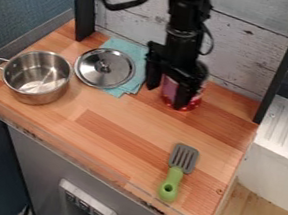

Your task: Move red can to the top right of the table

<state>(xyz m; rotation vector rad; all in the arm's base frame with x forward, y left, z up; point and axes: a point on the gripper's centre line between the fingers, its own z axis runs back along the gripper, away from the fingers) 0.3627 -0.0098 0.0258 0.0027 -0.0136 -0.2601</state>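
The black gripper (167,89) hangs low over the back of the wooden table, right of centre, with its two fingers spread apart. The red can (170,89) stands on the table right at the gripper, partly hidden by it. One finger is to the left of the can, and the other crosses in front of it; red shows on both sides of that second finger. Whether either finger touches the can, I cannot tell. The wooden table (114,120) has the can near its back wall.
A steel pot (37,77) stands at the left. Beside it a metal lid (105,68) rests on a blue cloth (138,53). A green-handled spatula (172,181) lies at the front right. Black posts and a whitewashed board bound the back.
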